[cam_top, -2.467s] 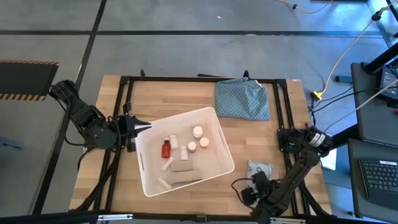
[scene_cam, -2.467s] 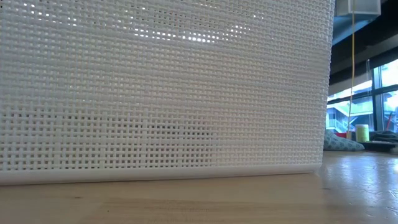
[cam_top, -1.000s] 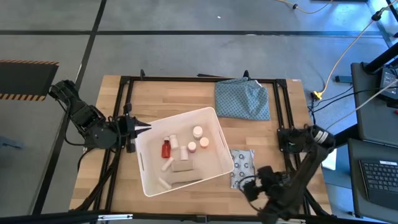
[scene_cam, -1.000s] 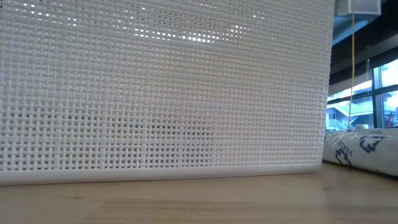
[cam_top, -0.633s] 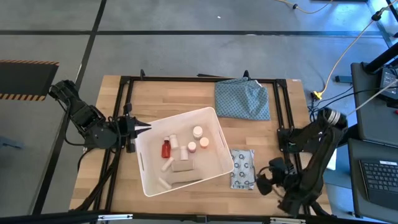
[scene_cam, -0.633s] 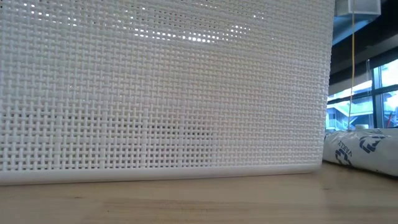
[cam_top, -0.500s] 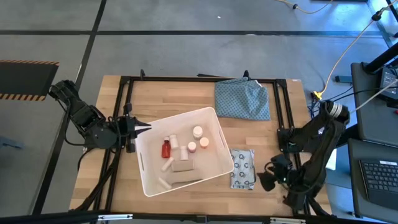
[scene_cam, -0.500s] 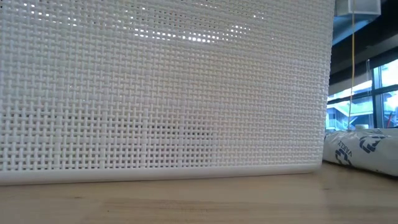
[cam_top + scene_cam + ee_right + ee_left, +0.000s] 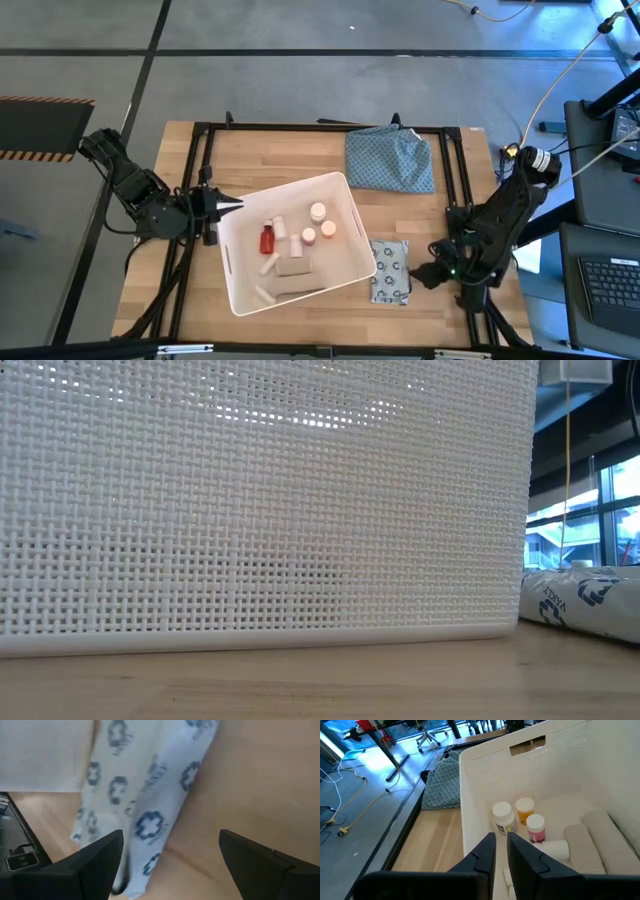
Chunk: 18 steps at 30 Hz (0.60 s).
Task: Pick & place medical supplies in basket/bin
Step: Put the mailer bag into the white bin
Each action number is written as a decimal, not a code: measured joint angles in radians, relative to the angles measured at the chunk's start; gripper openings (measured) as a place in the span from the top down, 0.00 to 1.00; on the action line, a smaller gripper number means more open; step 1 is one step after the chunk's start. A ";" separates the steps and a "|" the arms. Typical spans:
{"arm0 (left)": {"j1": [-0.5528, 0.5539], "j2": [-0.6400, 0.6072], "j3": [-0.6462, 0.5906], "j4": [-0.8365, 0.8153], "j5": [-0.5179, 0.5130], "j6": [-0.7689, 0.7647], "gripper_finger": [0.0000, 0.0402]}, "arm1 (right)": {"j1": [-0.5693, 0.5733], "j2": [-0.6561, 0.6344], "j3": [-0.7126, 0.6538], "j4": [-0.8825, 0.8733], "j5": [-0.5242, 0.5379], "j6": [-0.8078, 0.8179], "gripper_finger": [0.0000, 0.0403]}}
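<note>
In the high view, the packet [image 9: 391, 270] is now seen lying flat on the surface [image 9: 300, 160] at the lower right of the frame, just beside the tub [image 9: 236, 295]; a moment earlier it was farther right, under the right end effector [image 9: 432, 276]. That end effector has been drawn back to the packet's right, fingers apart and empty. The packet is judged still to need lifting into the tub. Counted in the tub: one red bottle [image 9: 267, 240], three white bottles, a few tubes. One cloth [image 9: 390, 160] is seen at upper centre. The left end effector [image 9: 226, 203] is kept at the tub's left wall, fingers nearly together.

In the low view, the tub wall and the packet's end at right are seen.

In the left wrist view, three capped bottles are counted.

In the right wrist view, the packet is framed between spread fingers, untouched.
</note>
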 joint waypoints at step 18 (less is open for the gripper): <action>0.000 0.000 0.000 0.000 0.000 -0.001 0.90 | 0.003 0.007 -0.271 0.460 0.208 -0.086 0.18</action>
